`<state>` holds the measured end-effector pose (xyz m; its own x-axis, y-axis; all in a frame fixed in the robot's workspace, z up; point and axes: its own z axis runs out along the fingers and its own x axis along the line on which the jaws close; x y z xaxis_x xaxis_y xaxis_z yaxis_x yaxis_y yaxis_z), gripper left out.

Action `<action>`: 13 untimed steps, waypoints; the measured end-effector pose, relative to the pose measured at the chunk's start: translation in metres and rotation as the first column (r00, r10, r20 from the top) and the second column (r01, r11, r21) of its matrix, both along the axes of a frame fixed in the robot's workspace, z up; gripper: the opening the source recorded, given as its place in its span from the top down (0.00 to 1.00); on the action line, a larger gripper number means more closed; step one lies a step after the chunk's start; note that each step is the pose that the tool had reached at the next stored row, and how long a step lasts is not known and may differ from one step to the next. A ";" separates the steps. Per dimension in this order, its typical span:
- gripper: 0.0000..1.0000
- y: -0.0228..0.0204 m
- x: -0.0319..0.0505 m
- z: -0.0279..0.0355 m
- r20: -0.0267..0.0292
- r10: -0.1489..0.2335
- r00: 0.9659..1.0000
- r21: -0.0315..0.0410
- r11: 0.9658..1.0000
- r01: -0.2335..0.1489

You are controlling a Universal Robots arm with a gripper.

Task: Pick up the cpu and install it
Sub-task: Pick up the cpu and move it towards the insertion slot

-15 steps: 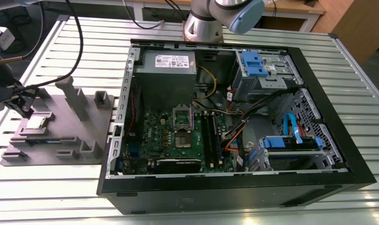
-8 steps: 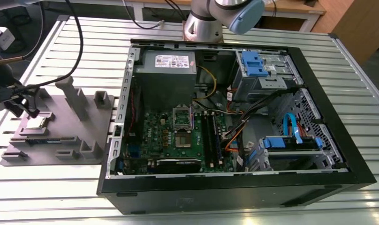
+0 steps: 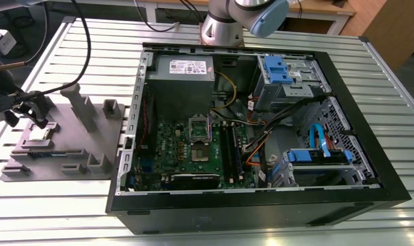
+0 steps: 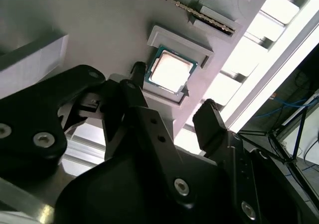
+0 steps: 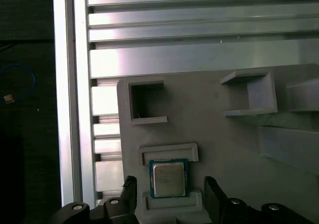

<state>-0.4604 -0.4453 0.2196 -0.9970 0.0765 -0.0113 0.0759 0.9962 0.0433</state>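
Cpu (image 3: 39, 134): flat, metal face up, in a framed pocket of the grey holder (image 3: 90, 154) on the slatted worktop (image 3: 77, 46). At 9 o'clock from the open case (image 3: 262, 210) in the exterior view, well apart from it.
Pincer (image 3: 29, 110): released, grasping nothing. Hung directly over the cpu, one finger to each side.
Pocket, likely purpose: keeps the chip square and fixed, with two opposite edges left reachable.
Finger spread, likely purpose: wide enough to clear the chip's edges ahead of a close.
Socket (image 3: 199, 141): mid-board inside the case, apparently unfilled, so install not yet done.
Exterior view gives: whole layout, with holder, case and socket together, and the pincer's place over the holder.
First wrist view gives: a look straight down, with the cpu (image 5: 168, 178) centred between the two fingers (image 5: 211, 189) and nothing touching it.
Second wrist view gives: a slanted look along the fingers (image 4: 209, 119), with the chip (image 4: 168, 69) bright beyond their tips and its pocket rim raised around it.
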 end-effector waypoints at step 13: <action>0.35 0.0000 0.0000 -0.0225 -0.001 0.000 1.000 0.000 1.000 0.000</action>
<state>-0.4604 -0.4453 0.1971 -0.9970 0.0765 -0.0099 0.0760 0.9962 0.0433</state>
